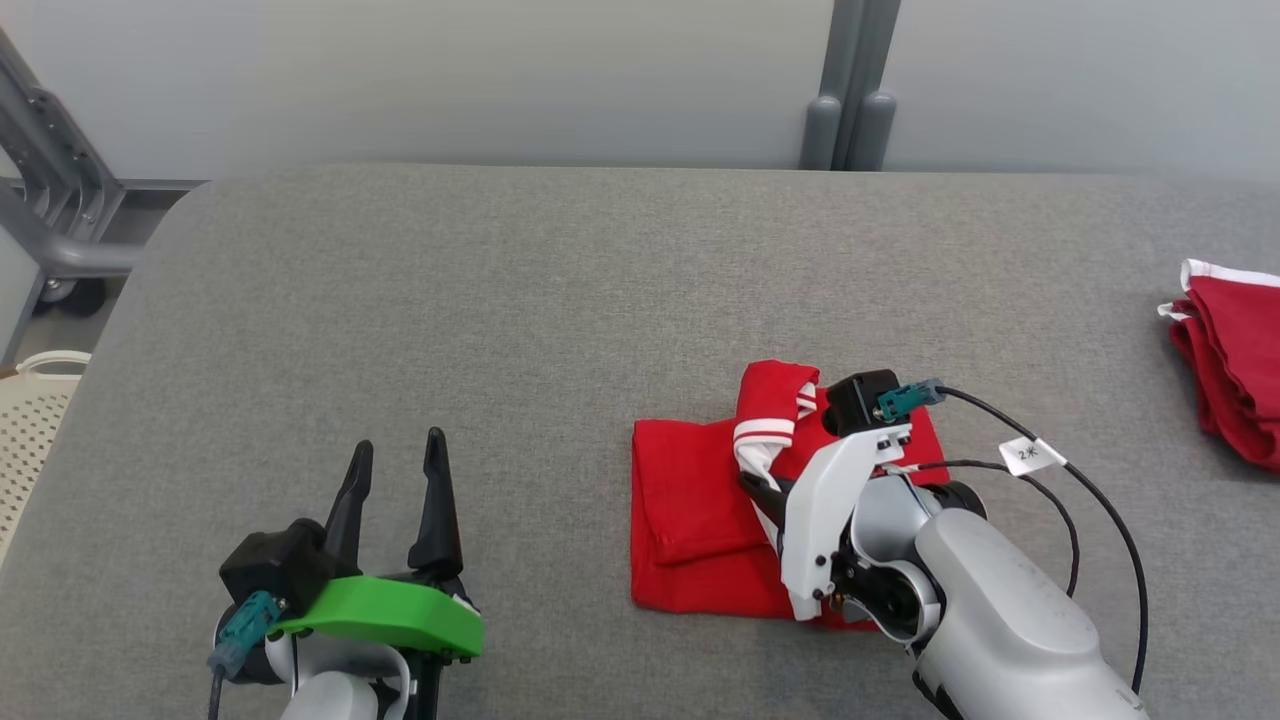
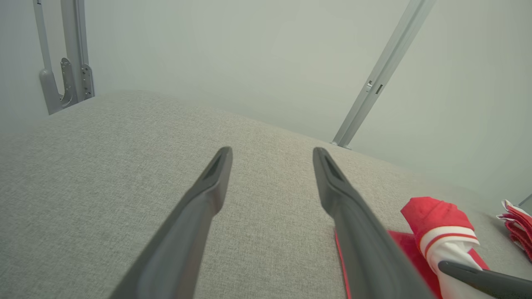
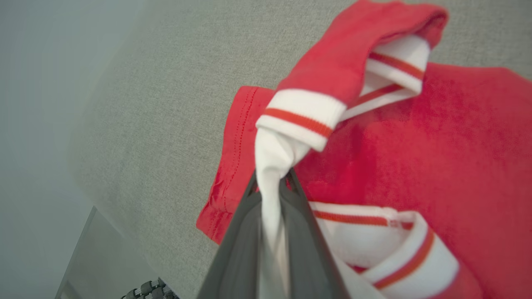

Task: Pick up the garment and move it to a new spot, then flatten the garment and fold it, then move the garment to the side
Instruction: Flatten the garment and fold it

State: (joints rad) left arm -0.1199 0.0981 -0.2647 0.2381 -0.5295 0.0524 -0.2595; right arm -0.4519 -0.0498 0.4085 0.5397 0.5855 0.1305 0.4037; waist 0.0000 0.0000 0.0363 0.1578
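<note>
The garment [image 1: 690, 520] is a red shirt with white, red-striped trim, lying folded on the grey table [image 1: 500, 300] right of centre. My right gripper [image 1: 755, 485] is shut on a white striped sleeve cuff of it and holds that part lifted above the folded body. In the right wrist view the white fabric runs between the closed fingers of this gripper [image 3: 272, 185], with the garment [image 3: 436, 137] spread beyond. My left gripper [image 1: 400, 450] rests open and holds nothing at the lower left, well apart from the garment. Its own view has the open gripper [image 2: 272, 155] over bare table, the garment [image 2: 432, 216] at lower right.
Another red cloth with white trim [image 1: 1235, 360] lies at the table's right edge. A pale perforated basket [image 1: 30, 420] stands off the table's left side, beside a grey metal frame [image 1: 60, 220]. A grey post [image 1: 850, 90] stands behind the table.
</note>
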